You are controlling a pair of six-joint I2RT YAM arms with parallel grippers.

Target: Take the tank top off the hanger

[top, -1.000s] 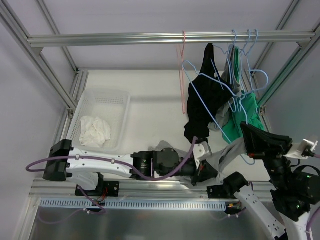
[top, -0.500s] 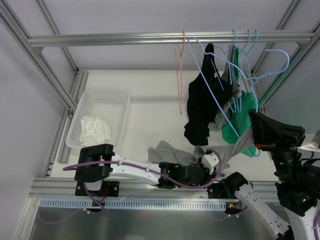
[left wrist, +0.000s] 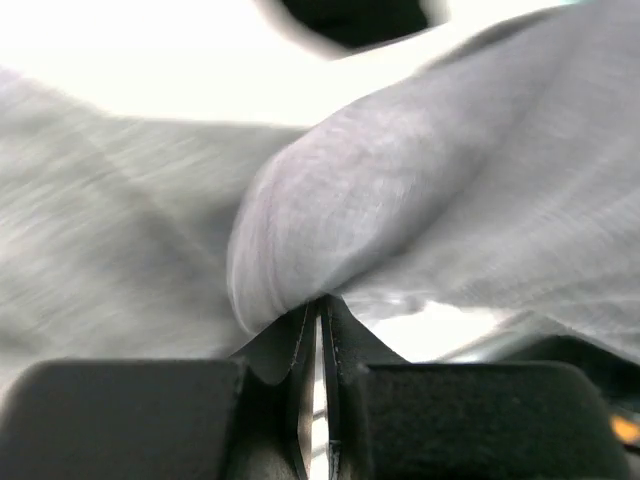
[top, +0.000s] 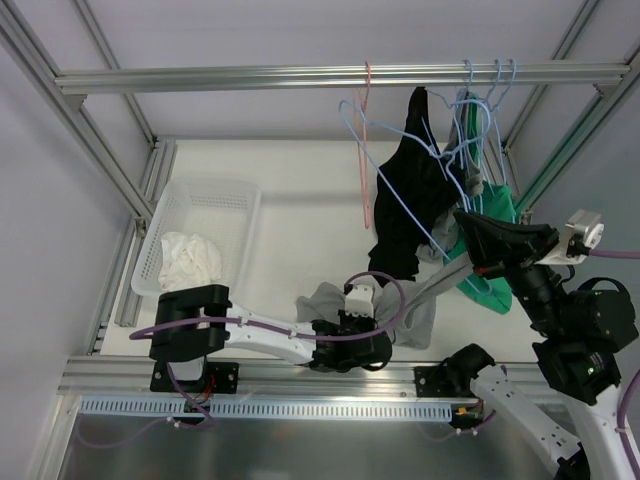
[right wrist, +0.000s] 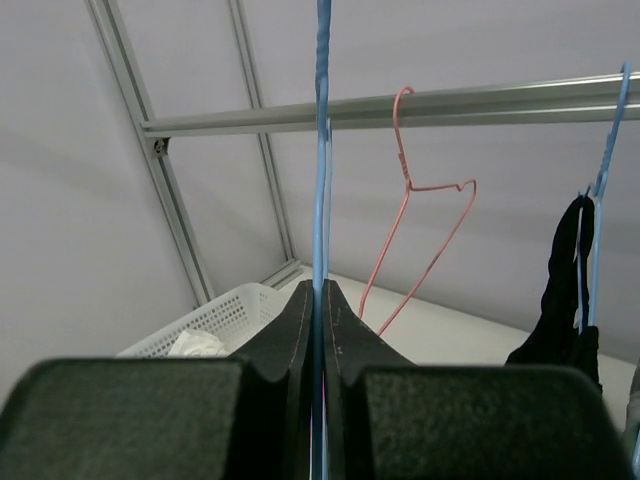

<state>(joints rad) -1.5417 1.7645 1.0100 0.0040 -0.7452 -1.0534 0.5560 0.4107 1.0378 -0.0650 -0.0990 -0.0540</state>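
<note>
At the near edge of the table (top: pixel 300 215), the left gripper (left wrist: pixel 320 306) has its 2 fingers pressed together on a fold of the grey tank top (top: pixel 420 318), pinching the fabric between the tips. The tank top lies low, near the middle of the table. One part is bunched on the surface to the left of the gripper. The rest is stretched up and to the right in a band toward the right arm. Whether it is still looped on the wire there cannot be told.

On the right and higher up, the right gripper (right wrist: pixel 320 292) is clamped tight on the thin wire of a blue hanger (right wrist: pixel 322 150), which runs straight up between its fingers.

To the left, a white basket (top: pixel 215 184) sits on the table with a crumpled white cloth (top: pixel 190 262) in it.

Farther back, a black garment (top: pixel 410 190) and a green garment (top: pixel 500 205) hang on more blue hangers from the aluminium rail (top: pixel 250 77). A bare pink hanger (top: pixel 366 150) hangs just left of them.
</note>
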